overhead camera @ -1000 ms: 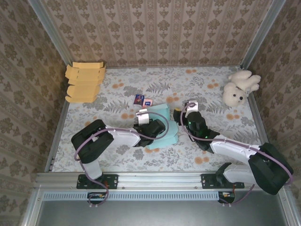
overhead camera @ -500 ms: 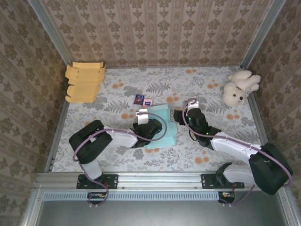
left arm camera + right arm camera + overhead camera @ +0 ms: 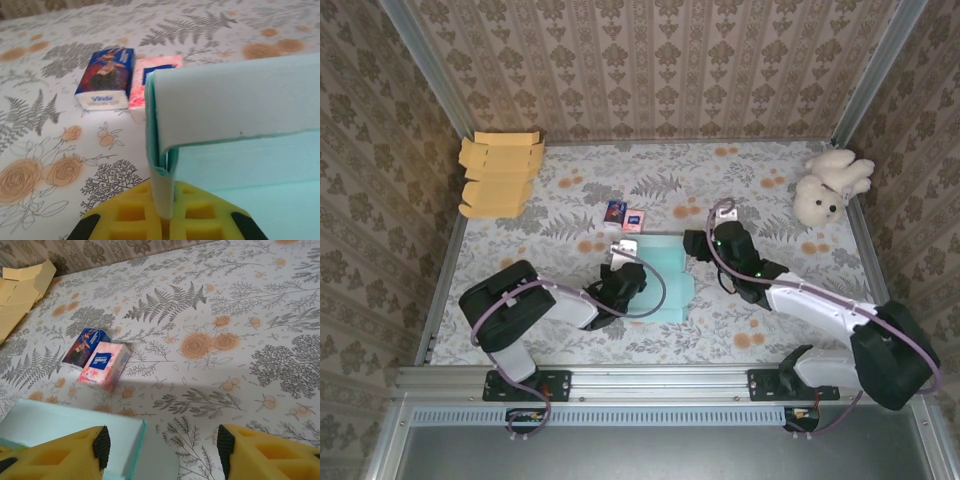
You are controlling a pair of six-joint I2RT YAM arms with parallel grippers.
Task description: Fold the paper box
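Note:
The teal paper box (image 3: 662, 268) lies mid-table between both arms. My left gripper (image 3: 623, 272) is at its left edge, yellow jaws shut on a doubled teal flap (image 3: 164, 192) that stands upright; the box wall (image 3: 235, 100) stretches to the right above them. At the box's far right corner, my right gripper (image 3: 696, 243) is open. In the right wrist view its left finger (image 3: 55, 455) hangs over the box corner (image 3: 80, 422), its right finger (image 3: 270, 452) is over bare cloth, and nothing lies between them.
Two small tissue packs, a dark blue one (image 3: 614, 211) and a pink one (image 3: 635, 218), lie just beyond the box. Flat tan cardboard blanks (image 3: 498, 172) are stacked at the far left. A white plush toy (image 3: 828, 187) sits far right. Walls enclose the table.
The box has come down flatter on the table. My left gripper has turned almost in place with the flap. The right gripper has shifted a little farther away and to the left.

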